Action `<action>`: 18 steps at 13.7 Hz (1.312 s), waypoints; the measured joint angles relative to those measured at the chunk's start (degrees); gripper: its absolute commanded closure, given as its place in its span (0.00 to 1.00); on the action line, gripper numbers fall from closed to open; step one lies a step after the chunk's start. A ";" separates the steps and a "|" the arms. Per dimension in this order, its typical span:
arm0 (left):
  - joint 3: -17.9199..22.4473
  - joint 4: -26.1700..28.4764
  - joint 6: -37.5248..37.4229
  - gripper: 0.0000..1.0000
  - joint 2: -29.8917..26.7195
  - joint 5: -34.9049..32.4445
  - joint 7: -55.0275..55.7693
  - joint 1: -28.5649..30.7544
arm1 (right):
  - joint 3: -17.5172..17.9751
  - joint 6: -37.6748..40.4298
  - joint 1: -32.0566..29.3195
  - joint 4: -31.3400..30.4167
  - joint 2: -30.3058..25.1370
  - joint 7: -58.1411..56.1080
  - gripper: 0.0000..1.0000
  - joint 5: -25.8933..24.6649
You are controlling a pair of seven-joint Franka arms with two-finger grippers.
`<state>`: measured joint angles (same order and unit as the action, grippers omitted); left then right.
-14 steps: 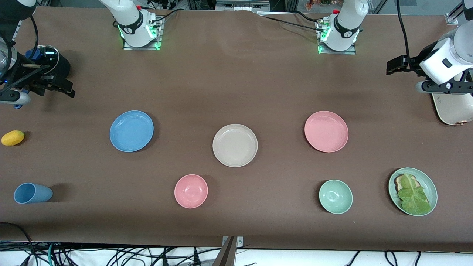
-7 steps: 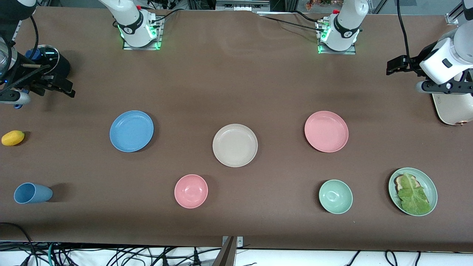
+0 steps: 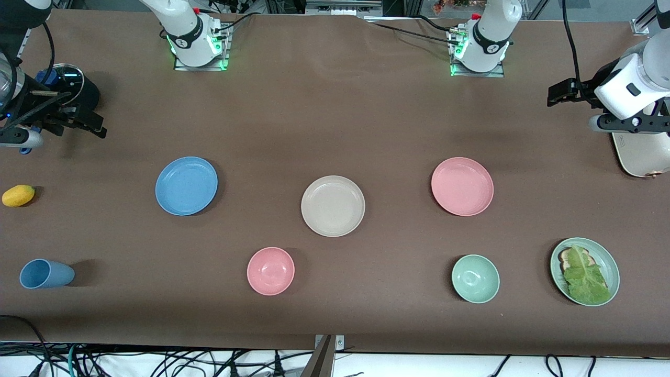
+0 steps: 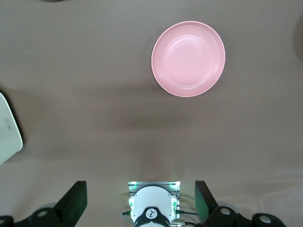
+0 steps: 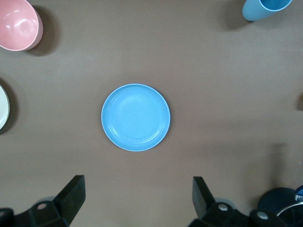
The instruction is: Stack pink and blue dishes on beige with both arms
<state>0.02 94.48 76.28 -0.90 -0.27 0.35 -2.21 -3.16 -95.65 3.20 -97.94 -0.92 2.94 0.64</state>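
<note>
Stacking is not yet started; I am judging this as the opening approach. I am seeing the beige plate (image 3: 333, 206) lying bare at mid-table, with nothing on it. I am finding the blue plate (image 3: 186, 186) toward the right arm's end and the pink plate (image 3: 462, 186) toward the left arm's end, each well apart from the beige one and both sitting flat on the brown table (image 3: 335, 104).

I am holding the right gripper (image 5: 137, 201) high over the table's edge at its own end, fingers spread wide and pinching nothing, with the blue plate centred below its camera. I am holding the left gripper (image 4: 141, 203) likewise, spread and empty, up beside the cream toaster (image 3: 641, 154); the pink plate (image 4: 188, 58) is showing off-centre in its wrist view.

All three plates are looking alike: round, shallow, matte, of equal size, with low raised rims. They are appearing clean and empty.

Next move, in my judgement: each arm is needing to descend to its plate and take the thin rim between its fingers, which is calling for a tilted approach at the edge. I am advising that the arms go to the beige plate one after the other to avoid meeting over it. The pink bowl (image 3: 270, 270) and blue cup (image 3: 46, 273) are not part of the job.
</note>
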 measured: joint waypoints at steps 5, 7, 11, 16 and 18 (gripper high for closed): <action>0.00 -0.30 0.08 0.00 0.00 0.00 0.00 0.00 | -0.01 -0.06 0.00 0.00 -0.13 0.00 0.00 0.00; 0.00 -0.35 0.14 0.00 -0.01 0.00 0.00 0.00 | -0.09 -0.06 -0.01 0.17 -0.49 0.00 0.00 0.00; 0.00 -0.36 0.15 0.00 0.07 0.00 0.00 0.00 | -0.20 -0.06 -0.04 0.76 -0.92 0.00 0.00 -0.01; -0.17 -0.41 0.49 0.00 1.81 0.16 0.00 -0.18 | -0.45 -0.06 -0.05 0.79 -0.95 0.00 0.00 -0.01; -0.50 -2.11 1.99 0.00 4.46 0.19 0.00 -0.45 | -0.45 -0.06 -0.05 0.79 -0.95 0.00 0.00 -0.01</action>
<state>-0.47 92.37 78.26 3.56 -0.08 0.35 -2.66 -3.61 -95.71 3.15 -97.15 -1.87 2.94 0.63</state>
